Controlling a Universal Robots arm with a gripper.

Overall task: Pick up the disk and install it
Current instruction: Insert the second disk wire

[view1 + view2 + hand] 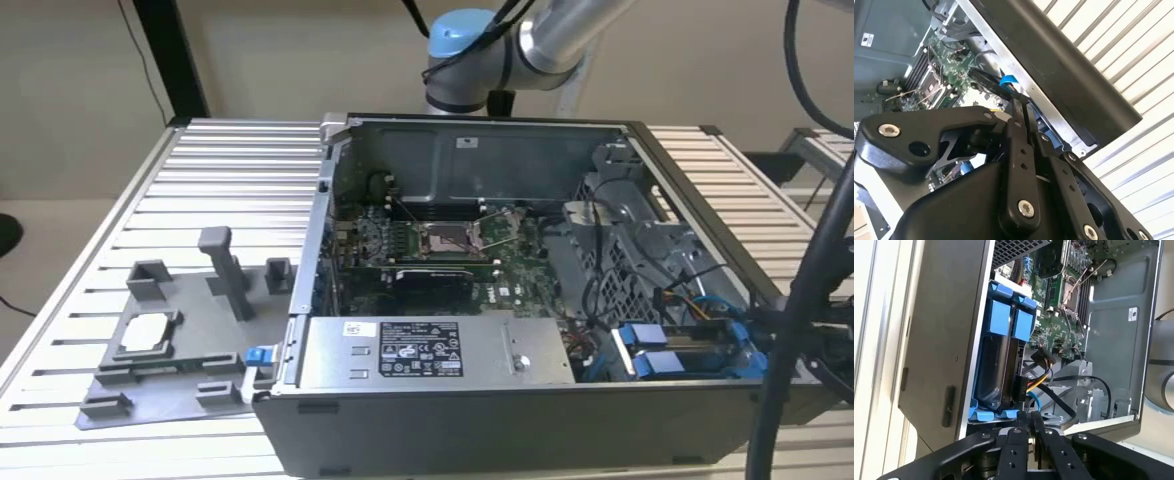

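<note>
Robotics lab bench: open desktop computer case [507, 430] on slatted aluminium table [227, 170], grey fixture tray [167, 405], robot arm [561, 30] overhead.

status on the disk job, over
Gripper shut, nothing seen in it. Blue disk bracket sits in the case bay, just ahead of it. Cable bundle close beside.

Light: diffuse, even, moderately bright.
Shadow: deep inside the computer case [454, 170], soft on the desk [214, 170].
Glare: desk slats bleached white in the second wrist view.
Hand [1030, 415]: near-black, underexposed.
</note>
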